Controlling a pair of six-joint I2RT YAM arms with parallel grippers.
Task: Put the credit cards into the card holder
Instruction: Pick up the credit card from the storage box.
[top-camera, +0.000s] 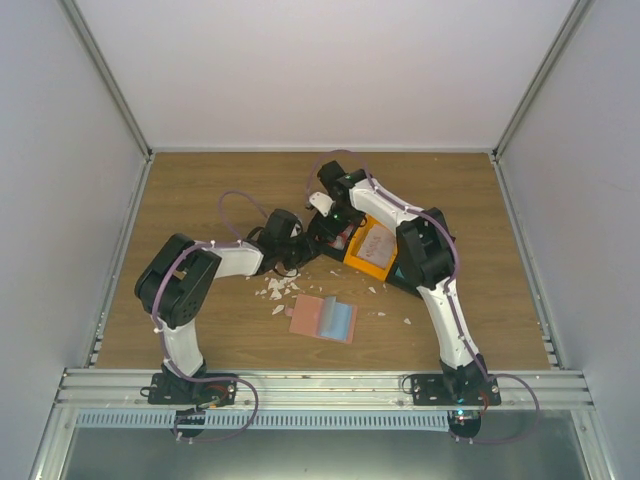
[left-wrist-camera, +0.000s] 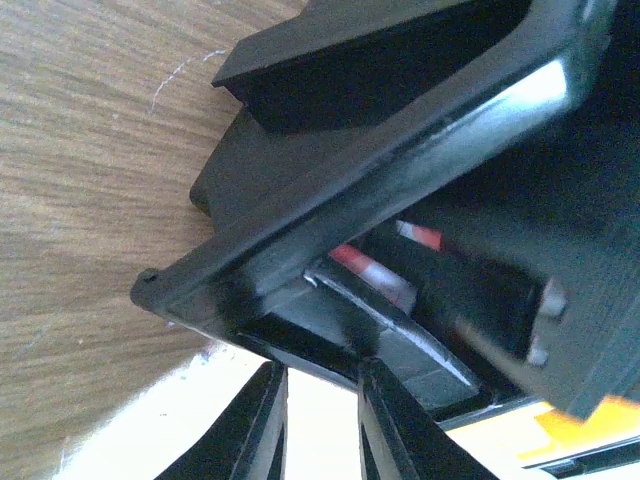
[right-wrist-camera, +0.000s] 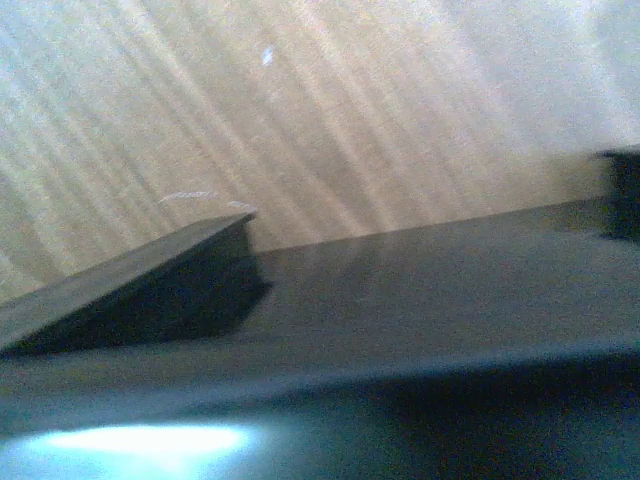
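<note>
The salmon-pink card holder (top-camera: 308, 316) lies open on the table in front of both arms. A pale teal card (top-camera: 342, 320) lies on its right half. A white card with red markings (top-camera: 375, 243) lies in the orange bin (top-camera: 372, 266). Red-and-white cards (left-wrist-camera: 373, 274) also show inside the black bin (left-wrist-camera: 400, 150). My left gripper (top-camera: 312, 238) (left-wrist-camera: 322, 400) has its fingers (left-wrist-camera: 262, 425) parted, with nothing between them, tips at the black bin's rim. My right gripper (top-camera: 336, 214) is low over the bins; its wrist view shows a dark surface (right-wrist-camera: 400, 300) and the table top, no fingers.
White crumbs (top-camera: 276, 289) are scattered left of the card holder, and a few (top-camera: 406, 321) lie to its right. The orange bin's edge (left-wrist-camera: 590, 425) shows beside the black bin. White walls enclose the wooden table (top-camera: 200, 200).
</note>
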